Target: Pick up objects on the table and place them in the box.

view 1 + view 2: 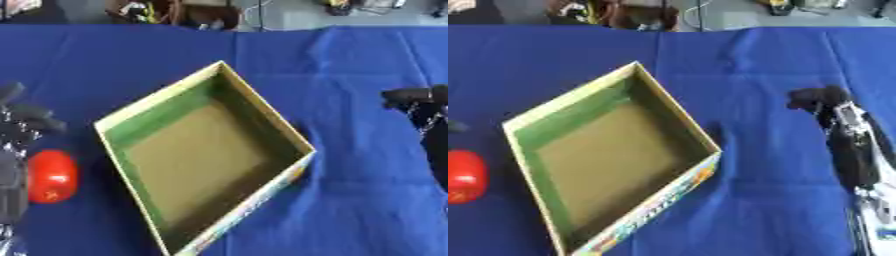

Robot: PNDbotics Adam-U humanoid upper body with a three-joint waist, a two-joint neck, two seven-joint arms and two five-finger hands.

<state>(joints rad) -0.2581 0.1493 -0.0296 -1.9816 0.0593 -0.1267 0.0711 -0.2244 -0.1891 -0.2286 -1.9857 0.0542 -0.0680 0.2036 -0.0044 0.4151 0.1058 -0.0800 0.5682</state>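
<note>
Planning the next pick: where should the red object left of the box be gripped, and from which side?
Likely around the middle of the red object, its widest rounded part, coming from above and the left with the left hand, which is already beside it. The box wall stands to its right, so that side looks more cramped. Whether the hand touches it already is unclear.

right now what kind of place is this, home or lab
Probably a lab or test bench, not a home. A blue cloth covers the table as a staged work surface, an empty box sits in the middle, and cables and gear clutter the floor beyond the far edge.
</note>
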